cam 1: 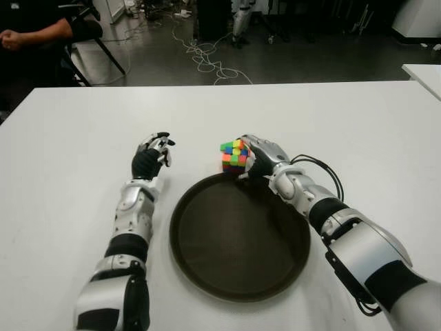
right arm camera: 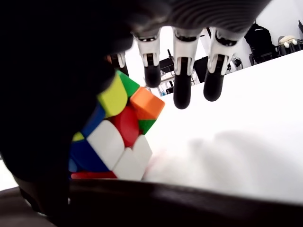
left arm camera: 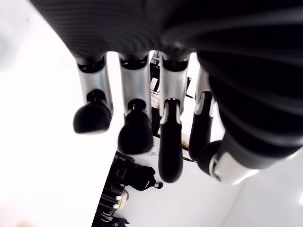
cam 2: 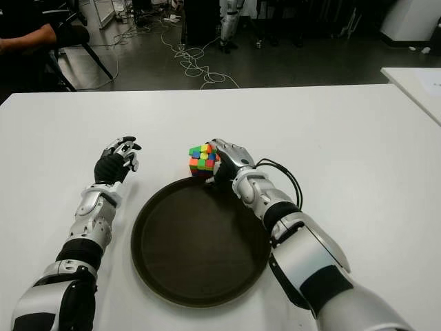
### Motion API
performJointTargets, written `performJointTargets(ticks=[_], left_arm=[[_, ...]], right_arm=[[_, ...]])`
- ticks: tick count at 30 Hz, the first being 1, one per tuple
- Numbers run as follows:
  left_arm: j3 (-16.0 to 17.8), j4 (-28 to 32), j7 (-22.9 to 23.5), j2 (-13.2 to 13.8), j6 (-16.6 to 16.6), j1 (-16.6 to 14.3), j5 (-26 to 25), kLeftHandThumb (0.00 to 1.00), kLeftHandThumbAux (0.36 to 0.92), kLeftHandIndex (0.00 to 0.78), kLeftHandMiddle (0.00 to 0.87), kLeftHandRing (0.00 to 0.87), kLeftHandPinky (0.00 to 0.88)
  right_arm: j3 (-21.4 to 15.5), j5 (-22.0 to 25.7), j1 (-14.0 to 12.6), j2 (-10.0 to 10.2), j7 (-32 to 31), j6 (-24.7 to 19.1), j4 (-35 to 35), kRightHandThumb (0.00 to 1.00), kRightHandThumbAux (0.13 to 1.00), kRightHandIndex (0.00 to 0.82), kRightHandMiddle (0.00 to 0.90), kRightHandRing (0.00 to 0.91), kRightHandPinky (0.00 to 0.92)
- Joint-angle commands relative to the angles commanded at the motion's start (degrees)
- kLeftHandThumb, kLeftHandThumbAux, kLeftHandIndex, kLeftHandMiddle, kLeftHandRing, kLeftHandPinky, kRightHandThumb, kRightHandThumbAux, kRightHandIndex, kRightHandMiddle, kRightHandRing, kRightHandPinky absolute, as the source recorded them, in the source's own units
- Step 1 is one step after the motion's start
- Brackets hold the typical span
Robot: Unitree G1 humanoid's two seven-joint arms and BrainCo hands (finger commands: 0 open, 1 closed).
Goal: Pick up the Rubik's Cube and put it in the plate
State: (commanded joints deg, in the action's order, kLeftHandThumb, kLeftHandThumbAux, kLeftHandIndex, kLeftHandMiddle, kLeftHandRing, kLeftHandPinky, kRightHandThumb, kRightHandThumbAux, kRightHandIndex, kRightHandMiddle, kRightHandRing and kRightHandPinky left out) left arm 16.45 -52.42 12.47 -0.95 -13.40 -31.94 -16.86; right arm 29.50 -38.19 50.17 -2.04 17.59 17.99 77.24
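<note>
My left hand (cam 1: 153,157) shows left of the plate (cam 1: 207,276), fingers relaxed and holding nothing. At the plate's far rim on the white table (cam 1: 358,131), my right hand (cam 1: 253,156) rests against the cube (cam 1: 233,156).

Multicoloured Rubik's Cube (cam 1: 233,156) just beyond dark round plate's (cam 1: 207,269) far rim.

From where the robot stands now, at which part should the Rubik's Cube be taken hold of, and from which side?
Grip the Rubik's Cube on two opposite flat faces, coming from the robot's right, where the right hand already sits against it. The cube stands on the table just beyond the plate rim, its left side free. The left hand shows left of the plate, holding nothing.
</note>
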Motion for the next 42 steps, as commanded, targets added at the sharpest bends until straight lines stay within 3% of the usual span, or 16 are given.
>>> performJointTargets(ticks=[30,42], left_arm=[[-0.12,-0.06,0.56,0.1,-0.84,0.42,0.34,0.853,0.66,0.418,0.543,0.775,0.811],[-0.38,-0.19,0.72,0.61,-1.07,0.64,1.07,0.853,0.66,0.417,0.541,0.772,0.808]], right_arm=[[-0.61,0.34,0.56,0.87,-0.65,-1.48,0.04,0.0,0.752,0.122,0.146,0.188,0.225],[-2.63,2.05,0.75,1.26,-0.4,-0.84,-0.08,0.0,0.764,0.147,0.162,0.203,0.23]])
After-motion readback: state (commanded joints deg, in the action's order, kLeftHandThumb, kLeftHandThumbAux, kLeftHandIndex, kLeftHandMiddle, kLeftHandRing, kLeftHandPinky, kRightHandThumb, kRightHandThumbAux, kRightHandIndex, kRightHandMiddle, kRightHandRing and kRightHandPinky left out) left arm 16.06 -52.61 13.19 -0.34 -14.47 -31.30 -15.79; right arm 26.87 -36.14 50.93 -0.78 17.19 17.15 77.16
